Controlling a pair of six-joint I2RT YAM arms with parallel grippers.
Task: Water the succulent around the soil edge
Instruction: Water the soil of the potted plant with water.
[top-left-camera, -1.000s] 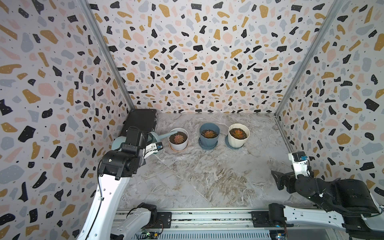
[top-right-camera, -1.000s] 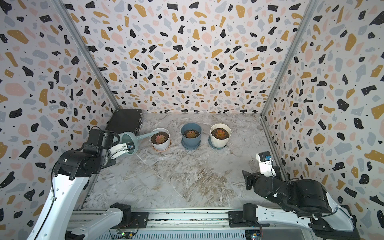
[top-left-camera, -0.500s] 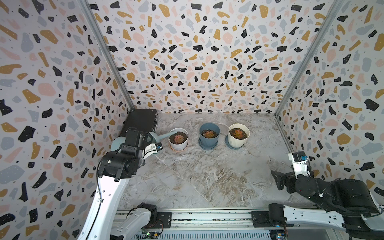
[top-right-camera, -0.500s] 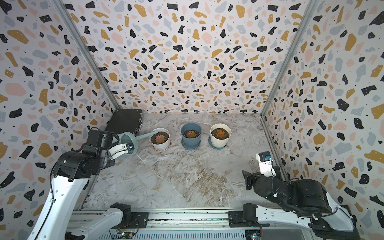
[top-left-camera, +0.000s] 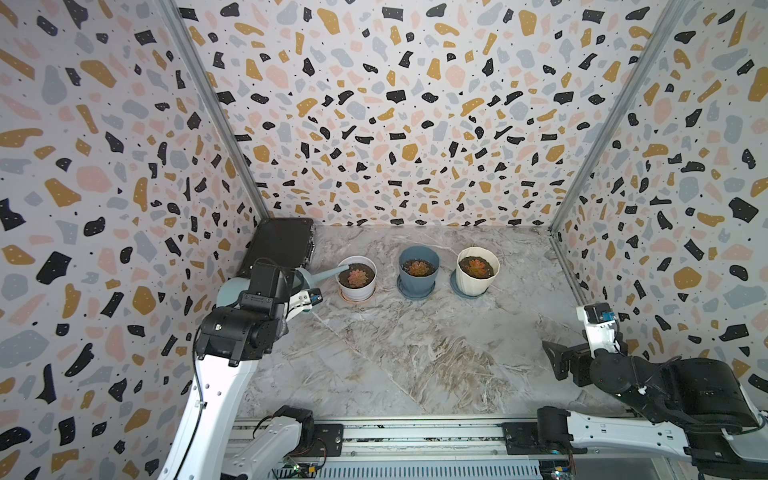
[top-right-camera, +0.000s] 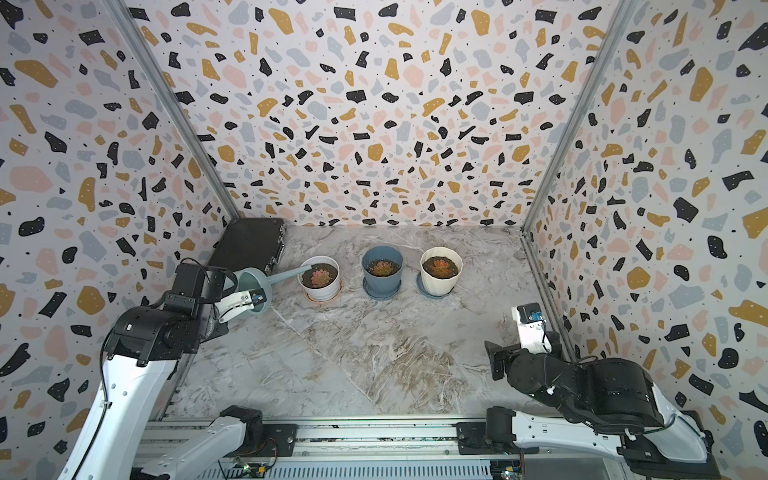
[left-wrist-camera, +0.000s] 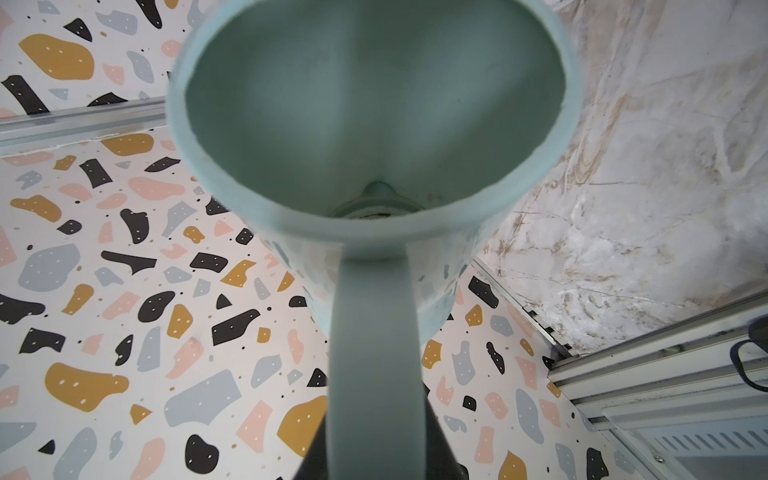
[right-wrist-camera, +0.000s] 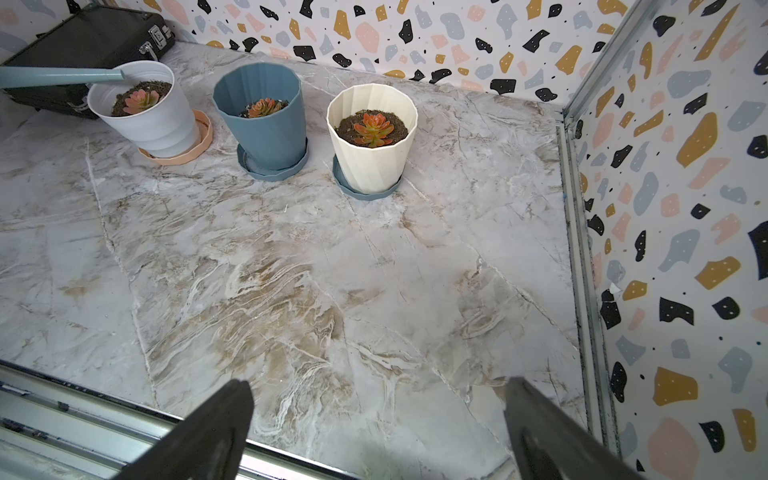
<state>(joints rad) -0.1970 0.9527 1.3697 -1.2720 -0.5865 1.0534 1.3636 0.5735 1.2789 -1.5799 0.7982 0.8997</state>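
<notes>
1. Left wrist view: clamped on the handle of the pale teal plastic watering can (left-wrist-camera: 374, 137), left gripper (left-wrist-camera: 374, 457) barely visible beneath; can tipped, likely to send water down the spout.
2. In both top views, long spout tip over the 10 o'clock rim of the white round plastic pot (top-left-camera: 356, 277), above soil rather than the pink-orange succulent rosette (top-left-camera: 357, 277), fitting an edge pour.
3. Right gripper (right-wrist-camera: 374, 424) spread wide, holding nothing, parked at the table's 4 o'clock, seemingly clear of the work.
4. Grey-brown marbled tabletop (top-left-camera: 415, 353); terrazzo-patterned walls (top-left-camera: 395, 104); black hard case (top-left-camera: 282, 243) at 11 o'clock.
</notes>
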